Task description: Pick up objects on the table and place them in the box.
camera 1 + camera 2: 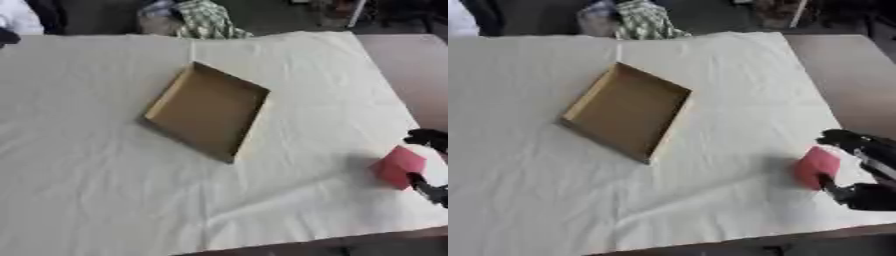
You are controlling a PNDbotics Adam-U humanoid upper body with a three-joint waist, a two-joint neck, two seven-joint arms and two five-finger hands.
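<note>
A shallow cardboard box (208,111) lies open and turned at an angle in the middle of the white cloth. Nothing shows inside it. At the right edge a red block (815,167) stands on the cloth, throwing a shadow to its left. My right hand (866,170) reaches in from the right and brackets the block, black fingers (846,137) curled above it and the thumb (833,186) below it, the fingers above clear of it. The left hand shows only as a dark tip at the upper left edge of the left eye view.
A white cloth (105,175) covers most of the table; bare brown tabletop (411,65) shows at the right. A checked cloth bundle (206,20) lies past the far edge. The table's front edge runs along the bottom of the view.
</note>
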